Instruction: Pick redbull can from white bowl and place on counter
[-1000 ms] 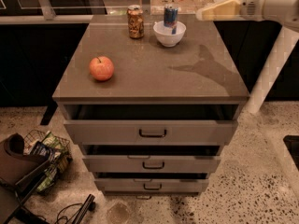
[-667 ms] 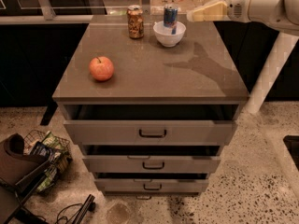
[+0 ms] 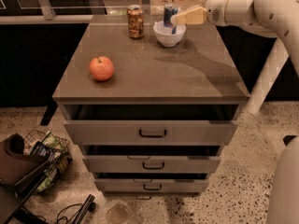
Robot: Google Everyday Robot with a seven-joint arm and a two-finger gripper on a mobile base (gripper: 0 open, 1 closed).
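The redbull can (image 3: 169, 15), slim and blue-and-silver, stands upright in the white bowl (image 3: 168, 35) at the far middle of the counter (image 3: 154, 73). My gripper (image 3: 176, 18) reaches in from the right on a white arm. Its cream fingers (image 3: 189, 17) point left and their tips are level with the can's right side, just above the bowl's rim. From this view I cannot tell whether the tips touch the can.
A brown-gold patterned can (image 3: 135, 22) stands left of the bowl. A red apple (image 3: 101, 68) lies on the counter's left side. Grey drawers with dark handles (image 3: 152, 133) stand slightly open below. A wire basket (image 3: 46, 155) and dark items lie on the floor at left.
My gripper has moved left from beyond the counter's right edge until its fingertips are at the can in the bowl. The can, bowl and apple have not moved.
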